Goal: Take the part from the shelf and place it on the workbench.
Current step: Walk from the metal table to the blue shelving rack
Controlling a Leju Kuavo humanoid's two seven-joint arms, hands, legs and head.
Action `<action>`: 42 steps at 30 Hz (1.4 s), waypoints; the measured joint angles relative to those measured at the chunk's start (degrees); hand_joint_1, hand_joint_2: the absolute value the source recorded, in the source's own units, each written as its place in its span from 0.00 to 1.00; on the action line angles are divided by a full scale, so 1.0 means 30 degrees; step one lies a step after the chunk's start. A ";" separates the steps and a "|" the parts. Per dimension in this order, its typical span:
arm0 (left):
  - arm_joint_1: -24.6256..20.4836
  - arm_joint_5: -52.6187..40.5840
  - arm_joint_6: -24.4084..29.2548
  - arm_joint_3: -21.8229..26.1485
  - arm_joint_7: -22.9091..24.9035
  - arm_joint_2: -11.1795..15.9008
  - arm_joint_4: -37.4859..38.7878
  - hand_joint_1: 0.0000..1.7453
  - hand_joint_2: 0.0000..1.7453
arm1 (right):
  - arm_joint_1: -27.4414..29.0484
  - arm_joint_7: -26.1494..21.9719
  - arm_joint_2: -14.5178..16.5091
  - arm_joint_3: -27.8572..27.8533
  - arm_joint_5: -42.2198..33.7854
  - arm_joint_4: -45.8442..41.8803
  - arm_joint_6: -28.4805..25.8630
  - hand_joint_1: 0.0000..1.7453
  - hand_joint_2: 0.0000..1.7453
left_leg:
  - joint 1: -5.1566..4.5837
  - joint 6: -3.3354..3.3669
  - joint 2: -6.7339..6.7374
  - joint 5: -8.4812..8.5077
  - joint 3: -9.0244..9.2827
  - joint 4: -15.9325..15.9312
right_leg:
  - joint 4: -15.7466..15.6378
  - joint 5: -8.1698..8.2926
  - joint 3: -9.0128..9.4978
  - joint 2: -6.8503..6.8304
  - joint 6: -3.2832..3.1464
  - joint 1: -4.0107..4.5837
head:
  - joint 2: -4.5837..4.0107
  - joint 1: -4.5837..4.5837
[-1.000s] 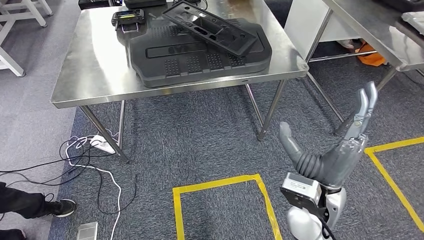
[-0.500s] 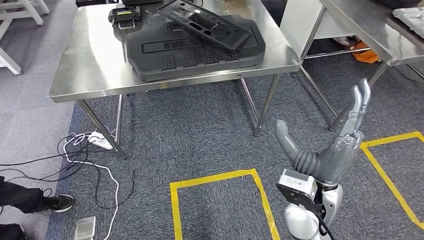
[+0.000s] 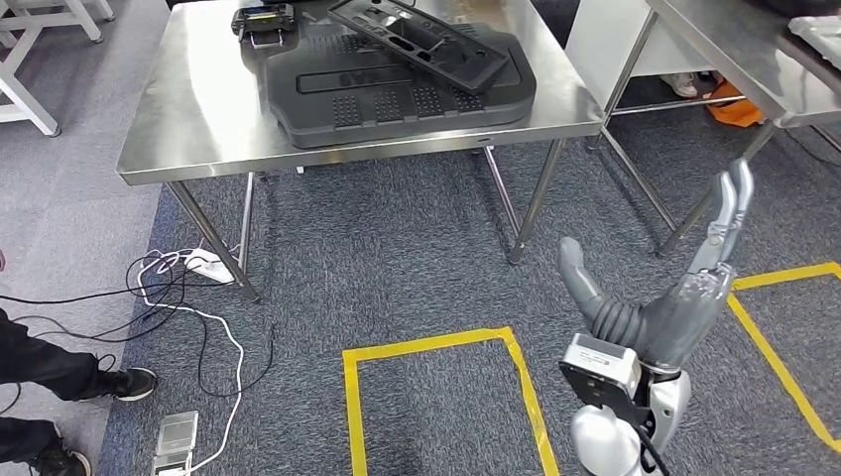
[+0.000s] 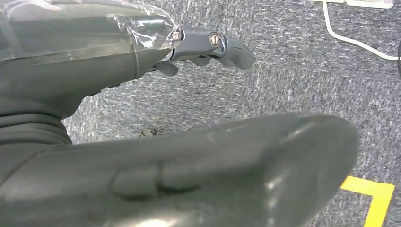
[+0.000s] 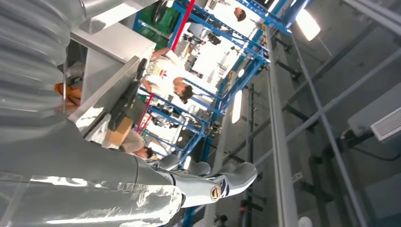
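Workbench: steel table, seen in the upper half of the head view. Large black part: laid flat on the workbench top, upper centre. Slim black panel: rested across the large part, tilted. Small black device: set on the table just left of the parts. Right hand: raised at lower right, fingers spread wide, nothing held. Left hand: seen over grey carpet, fingers extended, nothing gripped. Yellow floor tape: placed at bottom centre. White cables: trailed at lower left, beside a person's shoes.
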 joint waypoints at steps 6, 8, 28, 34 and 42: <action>0.0030 0.0149 0.0031 0.0000 -0.0007 0.0000 0.0000 0.00 0.00 | -0.0087 -0.0180 0.0007 -0.0033 -0.0051 0.0042 0.0000 0.00 1.00 | 0.0072 -0.0512 -0.0118 -0.2436 -0.1198 0.3177 | -0.0190 0.0798 -0.0701 -0.0142 -0.0714 -0.0138 | 0.0000 -0.0242; 0.0041 0.0155 0.0031 0.0000 -0.0007 0.0000 0.0000 0.00 0.00 | -0.0092 -0.0209 0.0007 -0.0044 -0.0053 0.0086 0.0000 0.00 1.00 | 0.0097 -0.0578 -0.0114 -0.3428 -0.1663 0.5075 | -0.0089 0.1018 -0.1108 -0.0170 -0.0718 -0.0113 | 0.0000 -0.0303; 0.0016 0.0173 0.0024 -0.0004 -0.0007 -0.0016 0.0000 0.00 0.00 | -0.0091 -0.0182 0.0007 -0.0089 -0.0279 0.0257 0.0000 0.00 0.00 | -0.0113 0.0438 0.0030 0.0162 -0.0157 -0.0112 | 0.1222 -0.0402 -0.0054 -0.0089 0.0066 -0.0090 | 0.0000 0.0022; 0.0019 0.0197 0.0031 -0.0015 -0.0007 -0.0044 0.0000 0.00 0.00 | -0.0084 -0.0104 0.0009 -0.0097 -0.0548 0.0266 0.0000 0.00 0.00 | -0.0069 -0.0241 -0.0035 0.0039 -0.0493 0.0360 | -0.0720 0.0312 0.0541 -0.0132 -0.0486 -0.0004 | 0.0000 -0.0017; 0.0035 0.0239 0.0046 -0.0015 -0.0007 -0.0044 0.0000 0.00 0.00 | 0.0026 0.0049 0.0007 -0.0118 -0.0723 0.0346 0.0000 0.00 0.00 | 0.0214 -0.0667 -0.0116 -0.1773 0.0149 0.2736 | 0.0012 0.1130 -0.1240 -0.0217 -0.0551 -0.0120 | 0.0000 -0.0346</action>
